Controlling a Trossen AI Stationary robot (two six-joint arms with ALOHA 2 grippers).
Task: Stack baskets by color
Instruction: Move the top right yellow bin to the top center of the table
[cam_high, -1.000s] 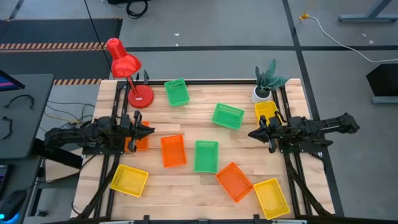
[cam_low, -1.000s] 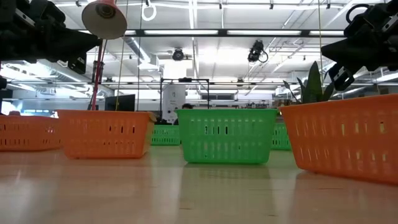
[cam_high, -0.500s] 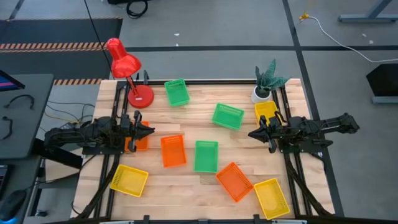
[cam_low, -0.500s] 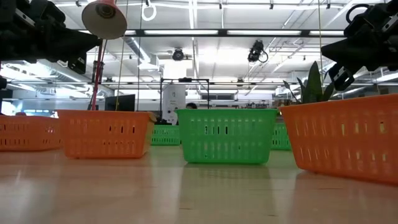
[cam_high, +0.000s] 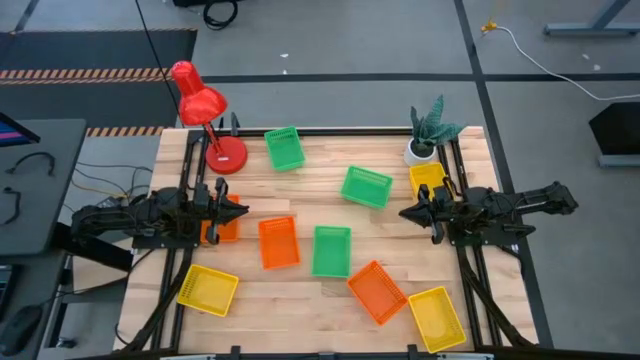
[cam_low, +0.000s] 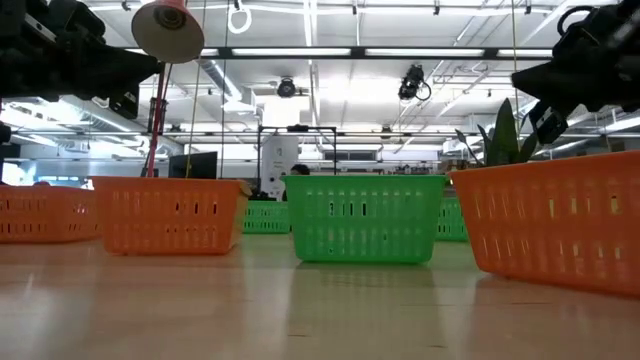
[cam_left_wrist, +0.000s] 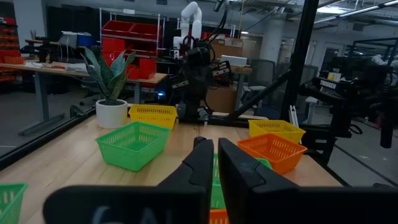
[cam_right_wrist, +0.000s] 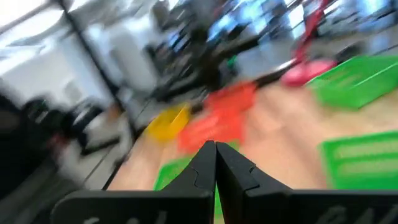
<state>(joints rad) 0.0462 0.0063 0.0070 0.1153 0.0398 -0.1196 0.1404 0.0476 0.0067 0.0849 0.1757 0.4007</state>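
Nine baskets rest on their bottoms, scattered over the wooden table. The green ones (cam_high: 284, 148), (cam_high: 366, 186), (cam_high: 331, 250) lie at the far left, the middle and the near middle. Orange baskets (cam_high: 278, 242), (cam_high: 376, 291) lie near the middle, and a third (cam_high: 224, 228) sits partly under my left gripper (cam_high: 240, 210). Yellow baskets (cam_high: 208, 290), (cam_high: 436, 318), (cam_high: 427, 178) lie at the near left, near right and far right. My left gripper (cam_left_wrist: 211, 155) hovers shut at the left edge. My right gripper (cam_high: 403, 214) (cam_right_wrist: 216, 158) hovers shut at the right edge. Both point toward the middle and hold nothing.
A red desk lamp (cam_high: 200, 105) stands at the far left corner and a white plant pot (cam_high: 424, 150) at the far right, next to the yellow basket. Black frame rails (cam_high: 470, 290) run along the table's sides. Bare wood (cam_high: 290, 305) shows along the near edge.
My right gripper has turned a little at the wrist while staying in place, still shut. The baskets lie as before.
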